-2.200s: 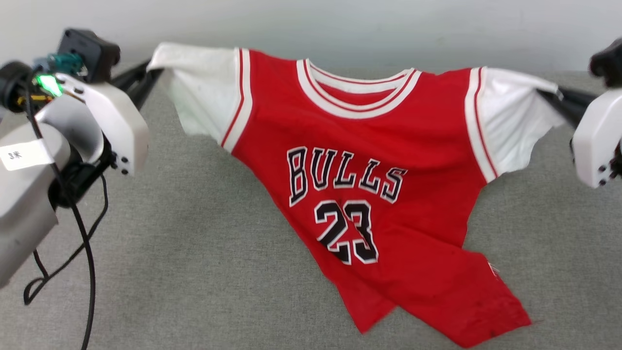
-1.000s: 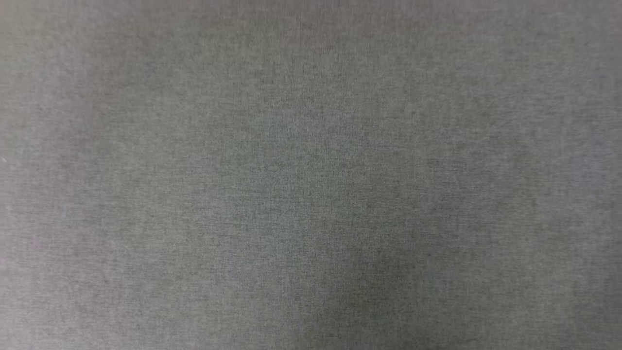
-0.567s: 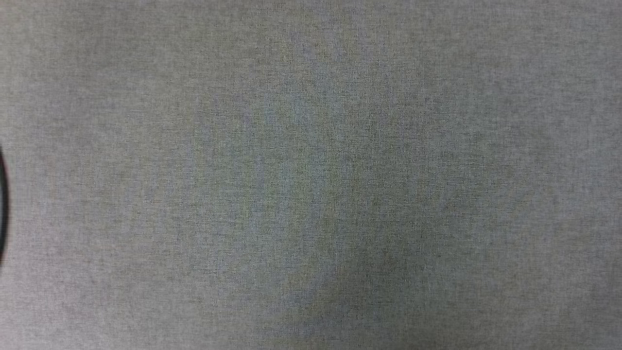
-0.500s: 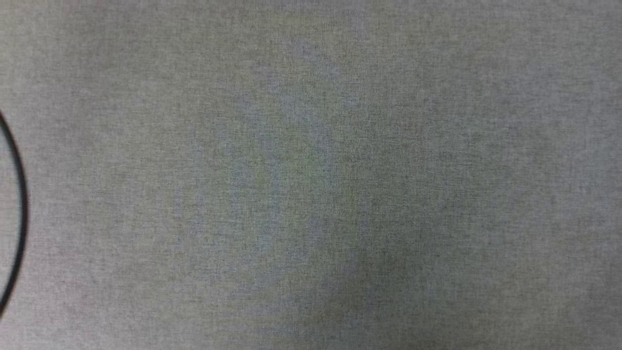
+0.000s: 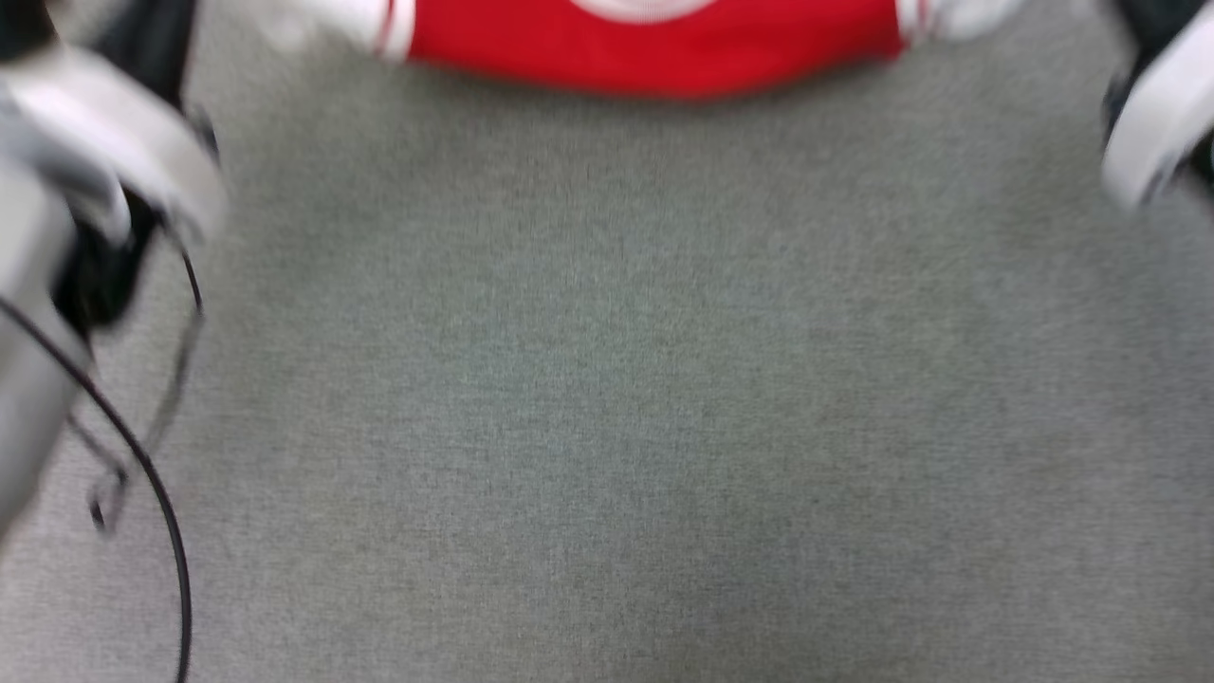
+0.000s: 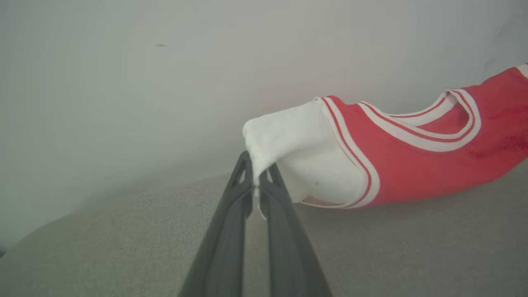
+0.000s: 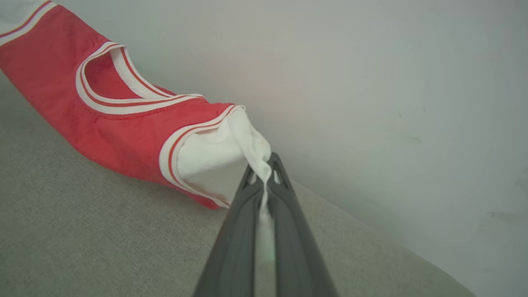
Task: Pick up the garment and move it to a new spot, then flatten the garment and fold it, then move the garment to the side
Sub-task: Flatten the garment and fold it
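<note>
The garment (image 5: 654, 47), a red jersey with white sleeves and striped trim, is a blurred strip along the top edge of the head view; its letters and number are out of sight. It hangs stretched between both grippers, its lower edge near the grey surface. In the left wrist view my left gripper (image 6: 255, 171) is shut on the tip of one white sleeve (image 6: 288, 140) of the garment (image 6: 412, 165). In the right wrist view my right gripper (image 7: 264, 171) is shut on the other white sleeve (image 7: 214, 161), with cloth pinched down between the fingers.
A grey fabric surface (image 5: 607, 379) spreads below the garment. A pale wall (image 6: 165, 82) stands close behind it. My left arm's pale housing (image 5: 123, 161) and a black cable (image 5: 142, 465) are at the left, my right arm's housing (image 5: 1152, 123) at the upper right.
The head view has swung: a second ago it held bare grey cloth, then a cable at the left; now the garment's upper strip and both arms are back at the top, blurred.
</note>
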